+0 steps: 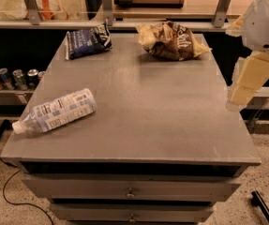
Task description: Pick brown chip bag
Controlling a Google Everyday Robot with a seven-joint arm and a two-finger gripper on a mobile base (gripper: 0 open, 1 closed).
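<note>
The brown chip bag (172, 41) lies crumpled at the far right of the grey table top (143, 111); its middle is dark brown with white lettering and its ends are pale tan. My gripper (237, 97) hangs from the white arm (265, 22) at the right edge of the view, just off the table's right side. It is nearer than the bag, to its right, and apart from it.
A dark blue snack bag (88, 41) lies at the far left of the table. A clear plastic water bottle (55, 111) lies on its side near the front left. Several drink cans (13, 78) stand on a low shelf to the left. A railing runs behind the table.
</note>
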